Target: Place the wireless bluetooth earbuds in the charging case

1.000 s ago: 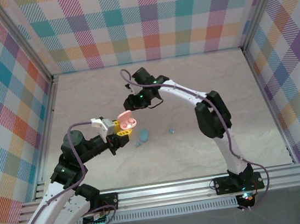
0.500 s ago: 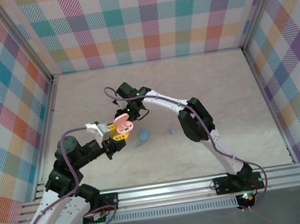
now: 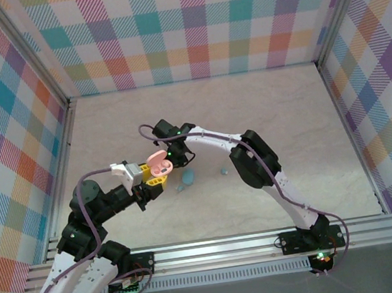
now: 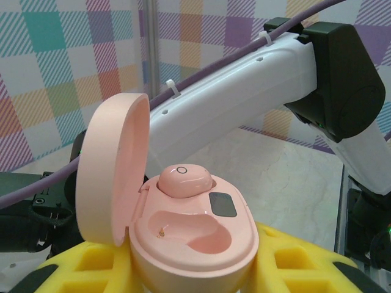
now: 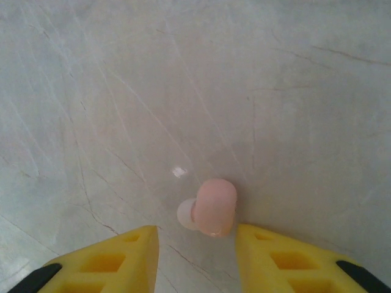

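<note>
Left gripper [image 4: 192, 271]: clenched on the base of the pink charging case [image 4: 195, 235], yellow fingers [image 4: 79, 271] on either side. The bottom frame edge cuts off the fingers and the case's underside. The lid stands open to the left. I see one pink earbud [image 4: 185, 180] seated in the far well; the near well is bare. The right arm [image 4: 244, 104] crosses behind the case.

Right gripper [image 5: 195, 235]: released, jaws spread. A second pink earbud [image 5: 211, 207] sits between the fingertips against the marble-patterned table [image 5: 122, 91]. I cannot tell whether it touches the right-hand finger.

From the top camera, the case [image 3: 159, 165] is held off the table, with the right gripper [image 3: 171, 152] just beside it. That earbud is too small to make out there. A blue case [image 3: 186, 179] and a small blue earbud [image 3: 223, 170] lie near by, apart from each other.
</note>
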